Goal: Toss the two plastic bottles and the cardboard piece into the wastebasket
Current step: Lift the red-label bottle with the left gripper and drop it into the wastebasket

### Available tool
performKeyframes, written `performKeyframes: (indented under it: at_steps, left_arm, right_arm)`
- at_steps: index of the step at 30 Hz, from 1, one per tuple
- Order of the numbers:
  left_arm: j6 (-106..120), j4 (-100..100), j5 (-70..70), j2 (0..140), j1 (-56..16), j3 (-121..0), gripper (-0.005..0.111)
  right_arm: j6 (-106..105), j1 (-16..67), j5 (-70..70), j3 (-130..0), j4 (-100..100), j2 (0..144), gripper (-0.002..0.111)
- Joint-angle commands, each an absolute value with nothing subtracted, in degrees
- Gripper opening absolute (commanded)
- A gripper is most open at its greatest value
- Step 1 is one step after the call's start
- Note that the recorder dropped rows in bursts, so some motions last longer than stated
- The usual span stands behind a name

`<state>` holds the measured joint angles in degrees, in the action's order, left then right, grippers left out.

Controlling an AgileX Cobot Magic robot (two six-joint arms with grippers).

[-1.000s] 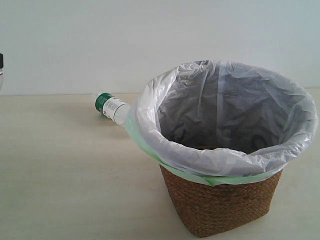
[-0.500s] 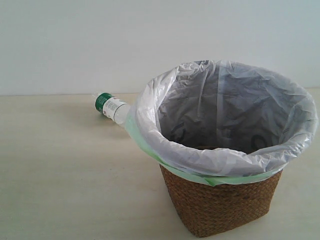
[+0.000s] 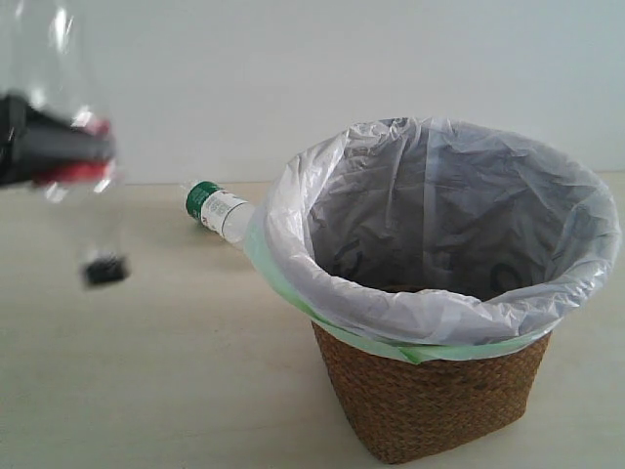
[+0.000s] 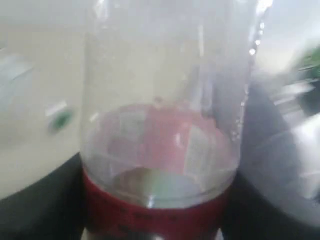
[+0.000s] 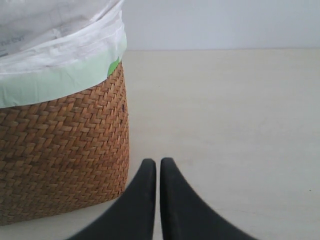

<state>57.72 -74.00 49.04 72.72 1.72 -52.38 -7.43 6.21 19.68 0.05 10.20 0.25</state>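
Rough wicker wastebasket (image 3: 430, 401) w/ glossy crinkly plastic liner (image 3: 322, 186), matt table (image 3: 146, 371).

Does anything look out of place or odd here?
Only mildly: the green-label bottle lies on its side on the table, half hidden behind the wastebasket. The left end effector holds the red-label bottle cap-down. Nothing looks spilled.

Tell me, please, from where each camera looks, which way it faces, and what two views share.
Exterior view: off the arms, looking slightly down across the table at the wastebasket and the green-label bottle partly behind it; the left claw shows, blurred.
Left wrist view: on the left arm, facing the red-label bottle in its claw, very close.
Right wrist view: on the right arm, low beside the wastebasket's wicker wall; the shut right claw shows.
Shared: wastebasket, exterior and right wrist; red-label bottle, exterior and left wrist.
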Motion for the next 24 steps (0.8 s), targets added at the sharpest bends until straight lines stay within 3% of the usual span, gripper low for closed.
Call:
performKeyframes:
  at_steps: [1,2,3,8,15,24]
  left_arm:
    - [58.1,-99.5,60.1,79.6,-6.7,-70.3,0.061]
    - [53.7,-98.0,59.6,80.8,-7.9,-73.4,0.075]
    - [51.3,-96.4,59.5,81.6,-8.7,-76.8,0.081]
    - [47.1,-86.4,59.4,82.7,-9.3,-81.9,0.078]
    - [32.6,-57.6,56.8,82.7,-9.2,-81.9,0.077]
    - [27.6,-45.1,54.0,82.7,-9.2,-81.9,0.073]
  right_arm:
    - [-7.7,5.9,19.2,0.0,9.8,0.0,0.0]
    - [-7.7,5.9,19.2,0.0,9.8,0.0,0.0]
    - [-7.7,5.9,19.2,0.0,9.8,0.0,0.0]
    - [-7.7,5.9,19.2,0.0,9.8,0.0,0.0]
    - [-7.7,5.9,19.2,0.0,9.8,0.0,0.0]
    - [-7.7,5.9,19.2,0.0,9.8,0.0,0.0]
